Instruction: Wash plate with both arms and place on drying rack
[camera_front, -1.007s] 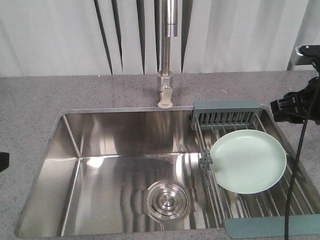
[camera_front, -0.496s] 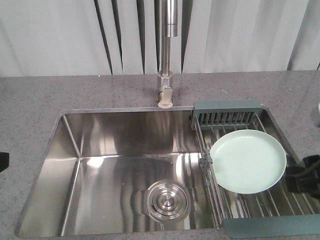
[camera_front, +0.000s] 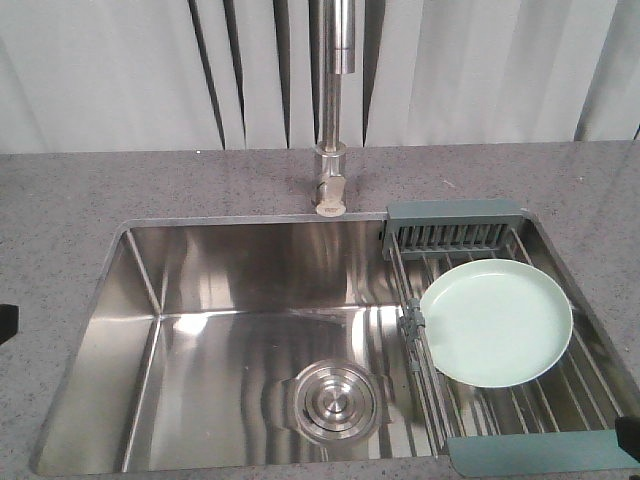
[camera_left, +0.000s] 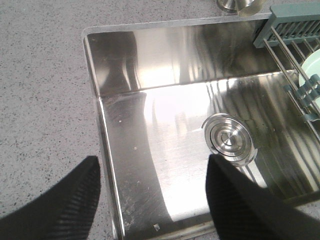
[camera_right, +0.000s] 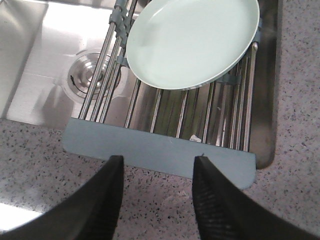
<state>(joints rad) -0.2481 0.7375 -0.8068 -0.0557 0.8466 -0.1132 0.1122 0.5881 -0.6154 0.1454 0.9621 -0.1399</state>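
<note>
Since half a second ago the right arm has moved almost out of the front view, leaving a dark sliver at the lower right corner. Its right gripper (camera_right: 155, 200) hangs open over the counter, just short of the drying rack (camera_front: 535, 452). Ahead of it the plate (camera_right: 192, 40) lies flat on the rack bars. Across the sink (camera_left: 165, 125), the left gripper (camera_left: 152, 200) is also open, farther from the plate.

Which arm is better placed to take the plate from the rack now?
Probably the right: its open gripper hovers beside the drying rack, plate just beyond. The left gripper hangs by the sink's near left corner.
</note>
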